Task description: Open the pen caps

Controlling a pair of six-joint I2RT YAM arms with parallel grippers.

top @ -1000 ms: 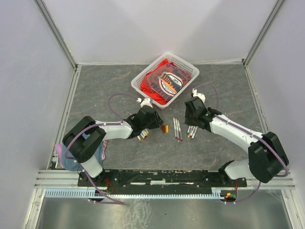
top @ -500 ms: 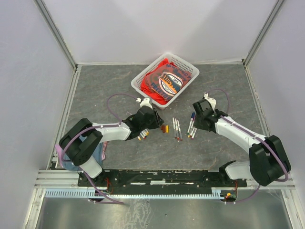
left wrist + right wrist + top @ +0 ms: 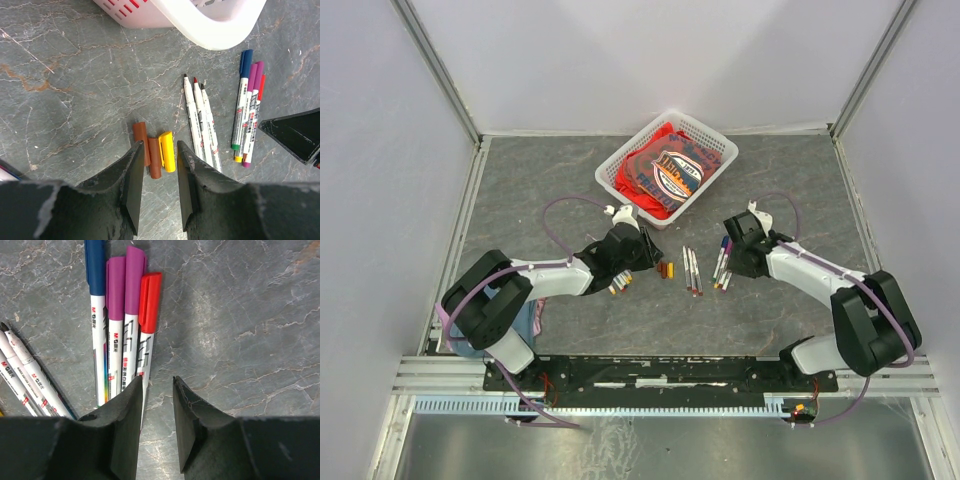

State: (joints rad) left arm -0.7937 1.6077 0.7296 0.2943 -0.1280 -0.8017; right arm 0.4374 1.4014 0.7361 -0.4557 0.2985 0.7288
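On the grey, veined tabletop (image 3: 520,200), between the two arms, stock as it lies:

1. Loose pen caps (image 3: 155,152). Three: two brown-orange and one yellow, side by side and touching, just left of the bare barrels. They seem grouped there to keep pulled caps apart from the pens.

2. Uncapped pens (image 3: 200,120). Three white barrels with their tips exposed, lying parallel and close-packed, tips toward the basket. These look like finished work, laid in their own row.

3. Capped pens (image 3: 125,325). Four in a tight row just right of the uncapped ones, with caps in blue, purple, purple and red, all still on. By this count they are the work left to do.

4. Basket (image 3: 225,30). White and perforated, holding a red printed cloth (image 3: 665,170), on the far side of the pens. It appears to play no part in the task.

5. Left claw (image 3: 158,147). Its fingers stand narrowly apart with nothing between them, hovering over the loose caps, which show through the gap. It sits where caps are collected, probably a set-down spot.

6. Right claw (image 3: 156,385). Its fingers are parted and empty, low over the barrel ends of the capped row. The red-capped pen's barrel runs under its left finger. It looks lined up to take one barrel, leaving the cap end free for the other arm.
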